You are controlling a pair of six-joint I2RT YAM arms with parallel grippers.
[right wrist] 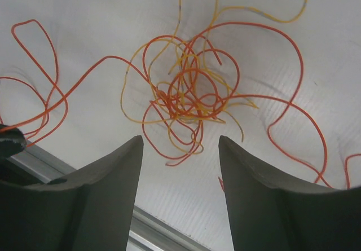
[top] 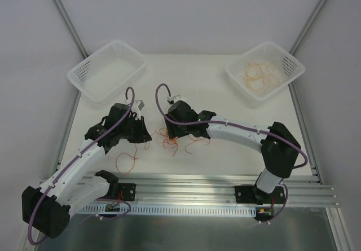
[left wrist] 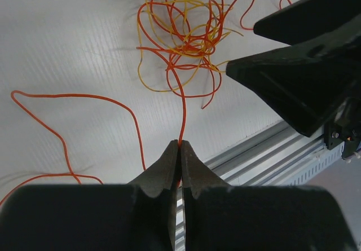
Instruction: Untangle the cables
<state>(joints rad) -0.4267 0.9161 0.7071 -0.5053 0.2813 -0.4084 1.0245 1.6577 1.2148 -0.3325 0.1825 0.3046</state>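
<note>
- Centrally in the top view, tangled red and orange-yellow cables (top: 169,138) lie on the white table (top: 214,82) between both arms.
- Left gripper (left wrist: 179,149), lower centre of its wrist view: jaws pinched closed on one red cable (left wrist: 183,107) running up into the tangle.
- Right gripper (right wrist: 179,141): jaws apart above the cables, apparently holding nothing.
- Upper right basket (top: 293,65) holds more orange-yellow wires (top: 259,75).

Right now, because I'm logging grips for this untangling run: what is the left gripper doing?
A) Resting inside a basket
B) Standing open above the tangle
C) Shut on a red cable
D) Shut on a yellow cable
C: in the left wrist view the left gripper has its fingers pressed together on a red cable that runs up into the tangle.
</note>
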